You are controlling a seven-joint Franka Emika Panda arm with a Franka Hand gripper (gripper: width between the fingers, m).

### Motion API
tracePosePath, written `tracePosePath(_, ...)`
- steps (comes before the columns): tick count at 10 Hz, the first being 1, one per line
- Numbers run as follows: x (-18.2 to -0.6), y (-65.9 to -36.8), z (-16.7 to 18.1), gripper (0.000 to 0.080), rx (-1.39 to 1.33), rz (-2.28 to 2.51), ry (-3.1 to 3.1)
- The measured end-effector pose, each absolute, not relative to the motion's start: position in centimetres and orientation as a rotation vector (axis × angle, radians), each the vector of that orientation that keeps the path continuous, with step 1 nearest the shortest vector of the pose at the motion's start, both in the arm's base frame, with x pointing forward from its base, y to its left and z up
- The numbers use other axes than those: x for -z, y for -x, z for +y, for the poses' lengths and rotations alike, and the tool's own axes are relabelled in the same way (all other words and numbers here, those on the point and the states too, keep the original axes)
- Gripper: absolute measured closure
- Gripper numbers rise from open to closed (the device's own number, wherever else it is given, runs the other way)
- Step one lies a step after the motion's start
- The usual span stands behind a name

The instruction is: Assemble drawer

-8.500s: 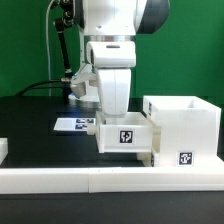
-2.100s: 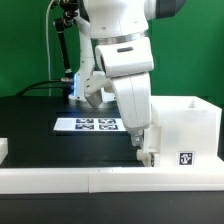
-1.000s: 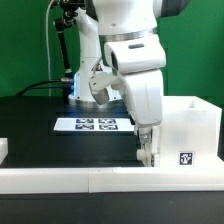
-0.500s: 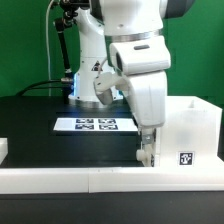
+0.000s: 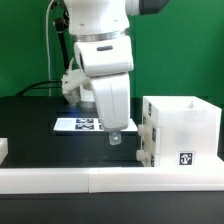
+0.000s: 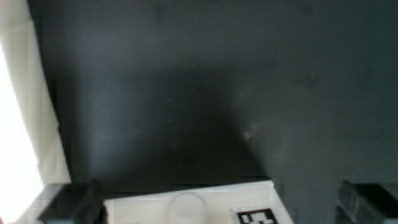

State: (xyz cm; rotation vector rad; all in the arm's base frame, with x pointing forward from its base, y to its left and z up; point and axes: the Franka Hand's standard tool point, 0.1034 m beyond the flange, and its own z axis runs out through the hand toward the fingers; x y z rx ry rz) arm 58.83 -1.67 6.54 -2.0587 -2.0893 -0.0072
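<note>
The white drawer housing (image 5: pixel 185 128) stands at the exterior view's right against the rail, with a square tag on its front. Two trays sit pushed into its left face, and their knobs (image 5: pixel 143 131) stick out toward the arm. My gripper (image 5: pixel 113 138) hangs just above the table, a short gap to the left of that face, with its jaws apart and nothing between them. In the wrist view the gripper (image 6: pixel 222 196) has a dark finger at each side (image 6: pixel 79 200). A white drawer face (image 6: pixel 169 208) with a rounded knob and a tag shows between them.
The long white border rail (image 5: pixel 100 180) runs along the table's front edge and also shows in the wrist view (image 6: pixel 18 100). The marker board (image 5: pixel 78 124) lies on the black table behind my gripper. A small white block (image 5: pixel 3 149) sits at the far left.
The tray that stuck out of the housing is now pushed in. My gripper has drawn back from the drawer's face toward the exterior view's left and stands free of it.
</note>
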Motion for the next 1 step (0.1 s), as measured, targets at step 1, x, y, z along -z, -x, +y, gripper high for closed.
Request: tracePosePath(1, -6.53, -58.82, -1.78, 0.015, 0.007, -2.087, 2.061)
